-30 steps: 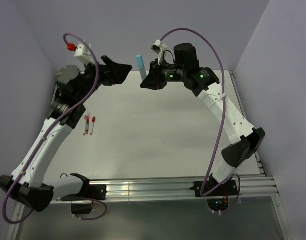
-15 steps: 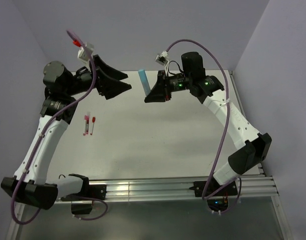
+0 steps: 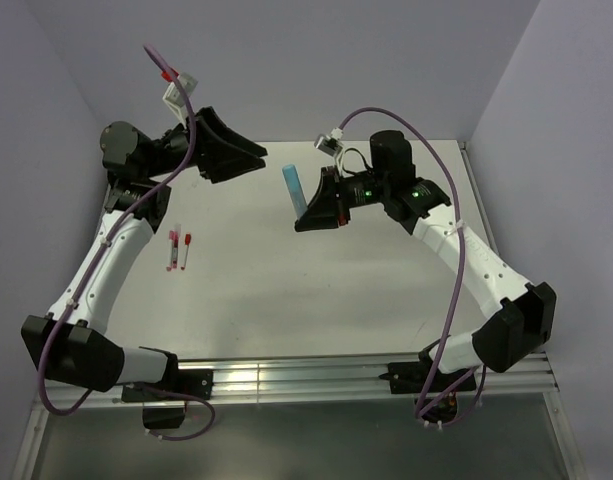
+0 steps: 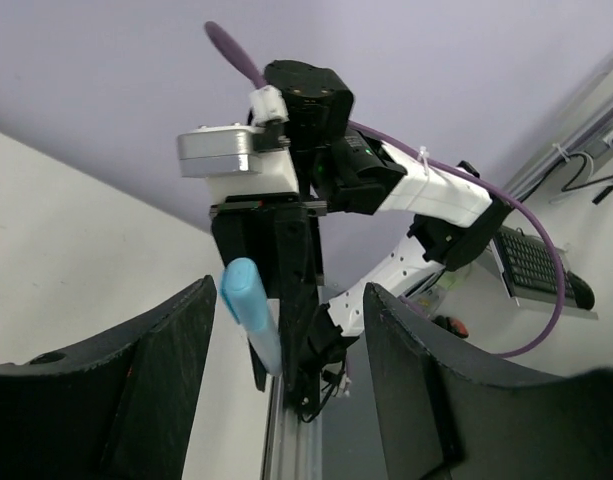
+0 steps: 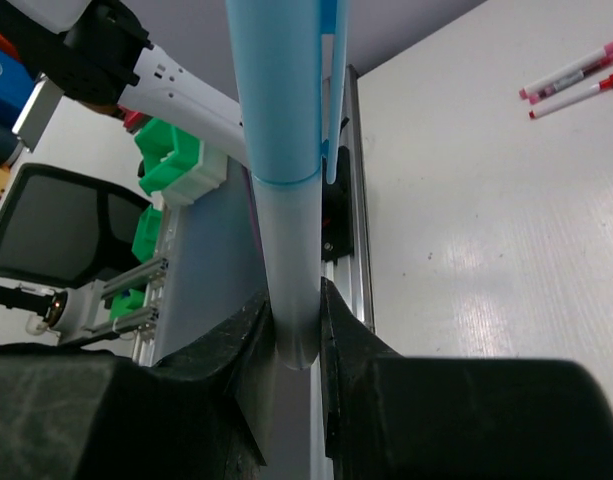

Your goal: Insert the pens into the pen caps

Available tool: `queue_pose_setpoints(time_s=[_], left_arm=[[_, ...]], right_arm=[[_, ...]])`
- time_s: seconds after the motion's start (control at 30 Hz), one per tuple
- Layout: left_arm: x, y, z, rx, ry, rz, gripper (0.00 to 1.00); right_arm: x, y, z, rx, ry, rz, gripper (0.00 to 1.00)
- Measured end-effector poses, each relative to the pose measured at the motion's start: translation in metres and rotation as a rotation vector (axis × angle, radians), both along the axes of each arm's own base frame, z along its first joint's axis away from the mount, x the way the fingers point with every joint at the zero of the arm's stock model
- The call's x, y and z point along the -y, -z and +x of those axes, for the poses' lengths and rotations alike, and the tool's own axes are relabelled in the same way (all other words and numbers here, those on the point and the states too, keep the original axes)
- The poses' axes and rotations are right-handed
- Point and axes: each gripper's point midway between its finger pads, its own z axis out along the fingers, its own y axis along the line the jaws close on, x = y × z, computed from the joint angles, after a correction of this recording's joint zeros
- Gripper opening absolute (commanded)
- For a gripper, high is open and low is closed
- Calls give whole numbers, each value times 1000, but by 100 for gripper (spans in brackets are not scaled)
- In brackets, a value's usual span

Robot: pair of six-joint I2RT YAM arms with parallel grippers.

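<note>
My right gripper (image 3: 304, 212) is shut on a light blue pen (image 3: 293, 186) and holds it upright above the middle of the table. In the right wrist view its pale barrel (image 5: 291, 290) sits pinched at my right gripper (image 5: 294, 320), and a light blue cap (image 5: 278, 90) covers the far end. My left gripper (image 3: 256, 160) hovers to the left of that pen, apart from it, open and empty. From the left wrist, the blue pen (image 4: 251, 310) shows beyond the gap of the left gripper (image 4: 286, 390). Three thin pens with red or pink ends (image 3: 178, 250) lie side by side at the table's left.
The white table (image 3: 316, 290) is walled by purple panels at the back and both sides. An aluminium rail (image 3: 316, 378) with both arm bases runs along the near edge. Purple cables loop above each arm.
The right gripper has carried the blue pen down and toward the table's middle. The left gripper has turned toward the pen and its jaws have narrowed somewhat.
</note>
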Motion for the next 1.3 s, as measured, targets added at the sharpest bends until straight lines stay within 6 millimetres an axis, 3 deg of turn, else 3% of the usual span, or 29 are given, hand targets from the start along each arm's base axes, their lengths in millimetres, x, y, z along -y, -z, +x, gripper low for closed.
queue_pose_setpoints(time_s=[0.2, 0.4, 0.67, 0.87, 0.97, 1.27, 1.3], left_arm=[[10, 11, 13, -62, -35, -3, 61], [30, 18, 5, -81, -4, 4, 57], [31, 16, 4, -60, 0, -9, 45], [34, 22, 3, -63, 7, -8, 44], [35, 24, 3, -69, 12, -5, 38], [36, 27, 3, -55, 11, -6, 0], [36, 27, 3, -48, 10, -4, 0]], right_arm=[[-4, -10, -3, 22, -3, 26, 0], [-9, -12, -7, 25, -15, 31, 0], [-11, -12, -6, 29, -2, 29, 0], [-12, -12, -7, 25, -5, 28, 0], [-12, -12, -7, 25, -6, 29, 0], [-14, -12, -8, 20, -11, 27, 0], [-14, -12, -8, 20, -11, 27, 0]])
